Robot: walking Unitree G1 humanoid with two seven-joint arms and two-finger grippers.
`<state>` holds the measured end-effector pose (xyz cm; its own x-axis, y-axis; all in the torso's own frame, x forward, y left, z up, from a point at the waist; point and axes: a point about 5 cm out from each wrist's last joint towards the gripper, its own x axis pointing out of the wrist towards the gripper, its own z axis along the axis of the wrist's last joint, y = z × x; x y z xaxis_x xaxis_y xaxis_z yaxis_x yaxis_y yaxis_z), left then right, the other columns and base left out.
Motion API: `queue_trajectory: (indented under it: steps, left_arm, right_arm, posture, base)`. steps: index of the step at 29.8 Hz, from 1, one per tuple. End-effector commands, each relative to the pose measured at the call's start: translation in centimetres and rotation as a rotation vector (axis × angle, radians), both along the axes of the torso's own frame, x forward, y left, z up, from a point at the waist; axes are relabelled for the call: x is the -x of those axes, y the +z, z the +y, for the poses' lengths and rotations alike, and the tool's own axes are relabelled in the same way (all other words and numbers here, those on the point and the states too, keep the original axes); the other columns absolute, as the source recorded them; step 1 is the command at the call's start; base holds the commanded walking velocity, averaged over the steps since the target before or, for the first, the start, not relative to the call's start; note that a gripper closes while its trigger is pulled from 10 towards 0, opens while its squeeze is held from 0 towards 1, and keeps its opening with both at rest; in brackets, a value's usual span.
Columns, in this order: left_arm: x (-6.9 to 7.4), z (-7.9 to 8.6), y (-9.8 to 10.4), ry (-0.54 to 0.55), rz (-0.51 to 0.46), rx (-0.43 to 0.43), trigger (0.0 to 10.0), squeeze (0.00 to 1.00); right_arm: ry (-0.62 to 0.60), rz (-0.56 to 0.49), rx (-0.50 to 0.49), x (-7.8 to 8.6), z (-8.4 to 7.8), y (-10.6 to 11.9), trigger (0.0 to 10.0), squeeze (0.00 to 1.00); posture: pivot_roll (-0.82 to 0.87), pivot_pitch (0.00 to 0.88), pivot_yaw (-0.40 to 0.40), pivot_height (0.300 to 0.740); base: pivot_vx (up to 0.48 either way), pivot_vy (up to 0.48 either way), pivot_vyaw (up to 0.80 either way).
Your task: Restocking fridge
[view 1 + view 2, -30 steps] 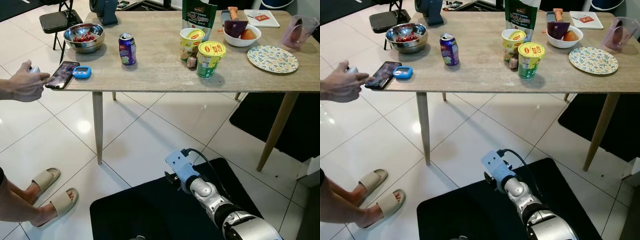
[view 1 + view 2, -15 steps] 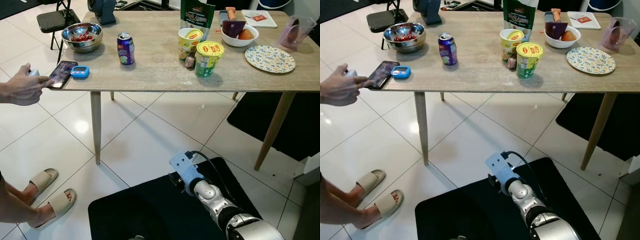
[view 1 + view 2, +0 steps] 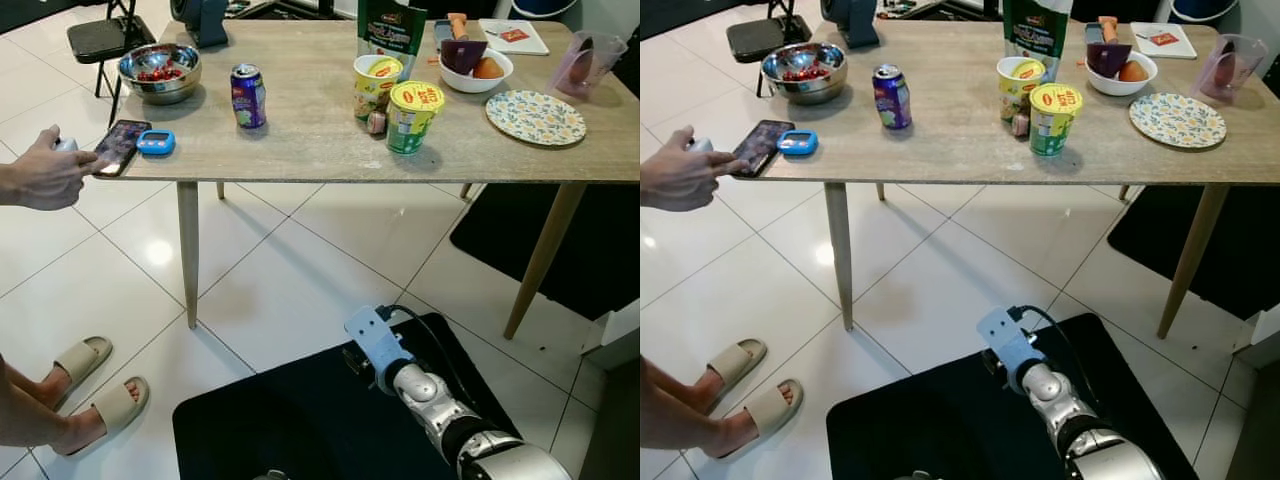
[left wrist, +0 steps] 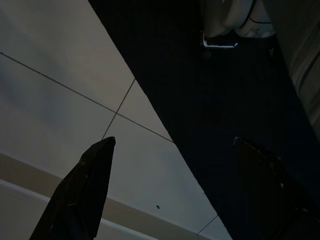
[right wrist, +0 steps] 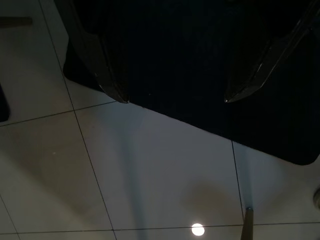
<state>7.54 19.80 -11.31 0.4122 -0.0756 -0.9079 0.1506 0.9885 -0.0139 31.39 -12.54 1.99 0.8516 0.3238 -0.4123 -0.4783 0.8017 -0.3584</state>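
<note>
A long wooden table [image 3: 320,140] runs across the top of the frame, and the food to be put away sits on it. Near the middle stands a green cup [image 3: 416,116] with a yellow lid that reads "HOT CUP". Just beside it is a yellow cup [image 3: 376,82], and behind that a tall green bag [image 3: 390,24] whose words are too small to read. More to the left stands a purple can [image 3: 248,96]. In the upper left is a shiny metal bowl [image 3: 160,72] with red fruit in it. In the upper right sit a white bowl [image 3: 476,70] holding an orange fruit, a flowered plate [image 3: 535,117] and a pink jug [image 3: 586,58].

At the left end of the table lie a phone [image 3: 119,146] and a small blue timer [image 3: 156,142], just beside each other. A person's hand [image 3: 45,170] at the left edge touches the phone. Feet in beige sandals [image 3: 92,382] stand at the lower left.

The right arm [image 3: 425,395] hangs low at the bottom, over a black mat [image 3: 290,430] on the white tile floor [image 3: 280,290].

The left gripper [image 4: 172,190] has its fingers wide apart with nothing between them. The right gripper [image 5: 175,97] is spread apart too, holding nothing.
</note>
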Motion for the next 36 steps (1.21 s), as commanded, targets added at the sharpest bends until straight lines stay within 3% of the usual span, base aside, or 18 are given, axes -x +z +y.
queue_trajectory:
  steps: [1, 9, 16, 22, 25, 30, 32, 33, 34, 36]
  left_arm:
    - [1.5, -0.1, -0.3, -0.002, 0.051, -0.001, 10.0, 0.0]
    - [1.7, 0.1, -0.3, 0.003, 0.055, -0.003, 10.0, 0.0]
    - [1.7, 0.3, -0.3, 0.013, 0.055, -0.01, 10.0, 0.0]
    - [0.7, -0.3, -0.3, 0.014, 0.045, -0.002, 10.0, 0.0]
    - [0.1, -0.4, -0.2, 0.012, 0.037, 0.001, 10.0, 0.0]
    - [-1.3, -0.4, 0.0, 0.0, 0.023, -0.003, 10.0, 0.0]
    - [-1.3, -0.4, 0.0, 0.0, 0.023, -0.003, 10.0, 0.0]
    - [-1.5, -0.2, 0.1, 0.0, 0.022, -0.008, 10.0, 0.0]
    - [-1.5, -0.2, 0.1, 0.0, 0.022, -0.008, 10.0, 0.0]
    - [-1.9, 0.3, 0.2, 0.008, 0.023, -0.024, 10.0, 0.0]
  right_arm:
    - [0.005, 0.014, -0.001, 0.4, 0.1, -0.4, 10.0, 0.0]
    - [0.022, 0.047, 0.007, 0.3, 0.3, -0.5, 10.0, 0.0]
    - [0.003, 0.015, 0.001, 0.1, 0.0, -0.2, 10.0, 0.0]
    - [-0.115, 0.012, -0.089, 0.8, -1.8, -0.7, 10.0, 0.0]
    - [-0.186, 0.016, -0.128, 1.1, -3.2, -0.9, 10.0, 0.0]
    - [-0.44, 0.011, -0.202, 1.8, -8.4, -1.0, 10.0, 0.0]
    - [-0.44, 0.011, -0.202, 1.8, -8.4, -1.0, 10.0, 0.0]
    - [-0.508, 0.009, -0.209, 2.1, -10.0, -1.0, 10.0, 0.0]
    - [-0.508, 0.009, -0.209, 2.1, -10.0, -1.0, 10.0, 0.0]
    - [-0.677, 0.023, -0.219, 3.7, -13.9, -1.3, 10.0, 0.0]
  posture:
    - [0.26, 0.245, 0.01, 0.74]
    - [0.27, 0.248, 0.013, 0.74]
    - [0.27, 0.235, 0.008, 0.74]
    - [0.24, 0.202, -0.003, 0.74]
    - [0.22, 0.185, -0.003, 0.74]
    - [0.16, 0.145, -0.004, 0.74]
    - [0.16, 0.145, -0.004, 0.74]
    - [0.15, 0.138, -0.005, 0.74]
    - [0.15, 0.138, -0.005, 0.74]
    - [0.13, 0.111, -0.011, 0.74]
  base:
    - [0.0, 0.0, 0.0]
    - [0.0, 0.0, 0.0]
    - [0.0, 0.0, 0.0]
    - [0.0, 0.0, 0.0]
    - [0.0, 0.0, 0.0]
    - [0.0, 0.0, 0.0]
    - [0.0, 0.0, 0.0]
    - [0.0, 0.0, 0.0]
    - [0.0, 0.0, 0.0]
    - [0.0, 0.0, 0.0]
